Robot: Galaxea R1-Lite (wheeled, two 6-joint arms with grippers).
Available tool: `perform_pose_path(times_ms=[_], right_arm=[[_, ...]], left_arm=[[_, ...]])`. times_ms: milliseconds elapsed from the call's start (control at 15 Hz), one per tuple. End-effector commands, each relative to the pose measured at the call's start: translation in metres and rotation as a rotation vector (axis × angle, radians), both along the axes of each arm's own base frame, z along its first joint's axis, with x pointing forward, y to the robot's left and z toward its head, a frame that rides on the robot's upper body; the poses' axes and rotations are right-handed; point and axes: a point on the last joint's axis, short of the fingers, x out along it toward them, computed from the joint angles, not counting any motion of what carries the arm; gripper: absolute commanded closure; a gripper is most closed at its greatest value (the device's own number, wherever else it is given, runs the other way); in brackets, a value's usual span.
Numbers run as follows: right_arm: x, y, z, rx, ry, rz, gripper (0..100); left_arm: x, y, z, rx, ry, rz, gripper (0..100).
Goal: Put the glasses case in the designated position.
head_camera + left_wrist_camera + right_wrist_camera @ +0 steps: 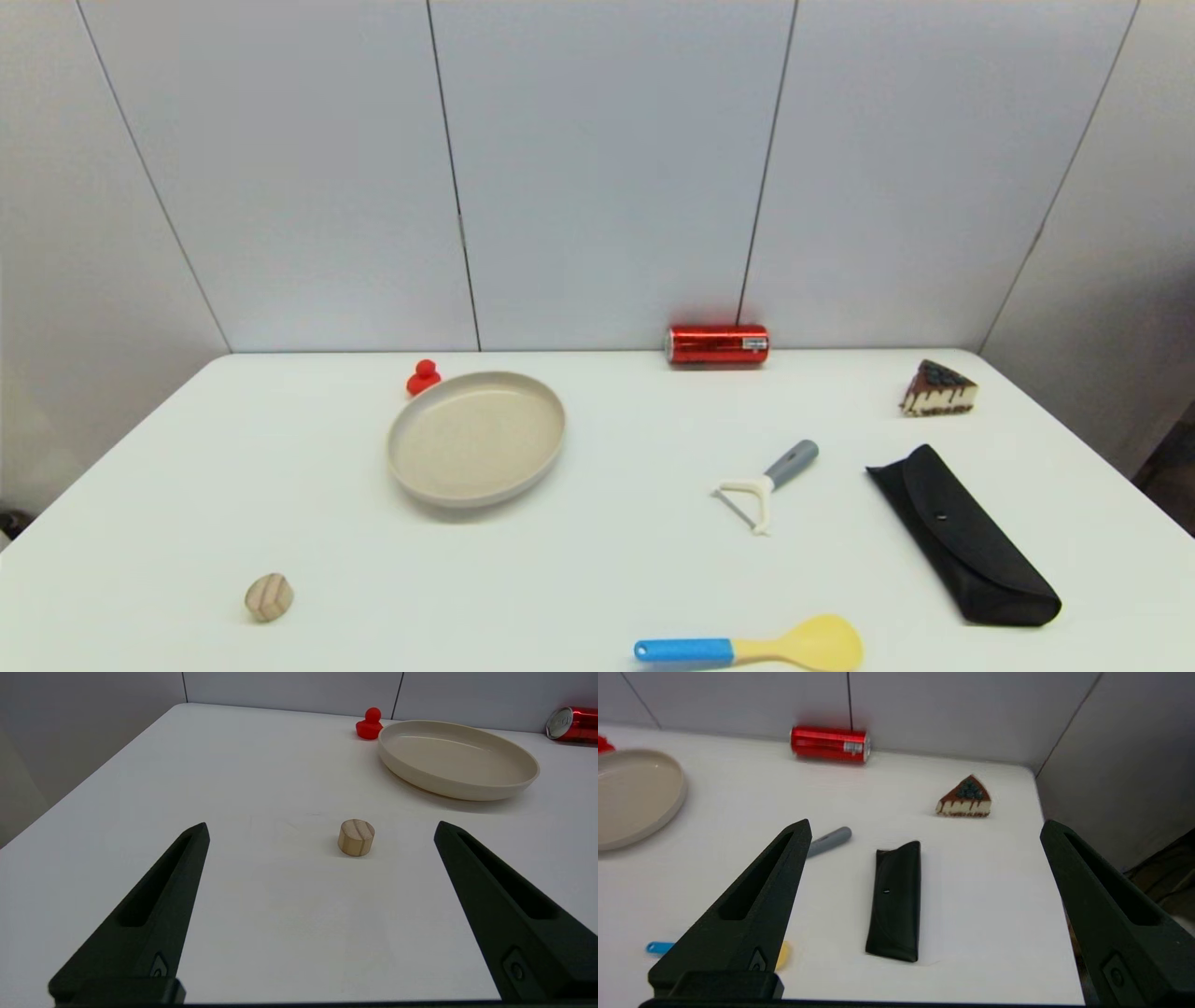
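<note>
While right gripper [924, 828] fingers gape wide, long matte black glasses case [962, 533] lies flat, left gripper [322, 828] likewise.

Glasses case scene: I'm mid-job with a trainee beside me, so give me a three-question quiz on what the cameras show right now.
1. True or false: the glasses case lies flat on the table with its flap closed, and nothing holds it.
2. Which thing stands nearest the case's far end? A) the wooden block B) the cake slice C) the red can
3. Fill in: the right end effector hangs short of the case with its fingers ____.

Key: 1 true. 2 B. 3 open; the left end effector is open too, short of the wooden block.
</note>
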Motion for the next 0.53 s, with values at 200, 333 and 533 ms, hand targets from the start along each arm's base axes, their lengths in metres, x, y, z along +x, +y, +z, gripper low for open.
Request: perform_pose_path(times_ms=[200,333,533], right_arm=[[0.140,0.020,-0.022,-0.047,0.653,0.059,0],[0.160,0.018,-0.043,-0.050,0.776,0.043,0],[0.180,0.011,-0.066,-0.049,0.906,0.004,0]], left_arm=[[0.000,0.000,0.000,-0.001,0.000,0.000,0],[0.000,0.000,0.000,-0.001,0.003,0.000,0],[0.000,0.000,0.000,-0.001,0.000,0.000,0]])
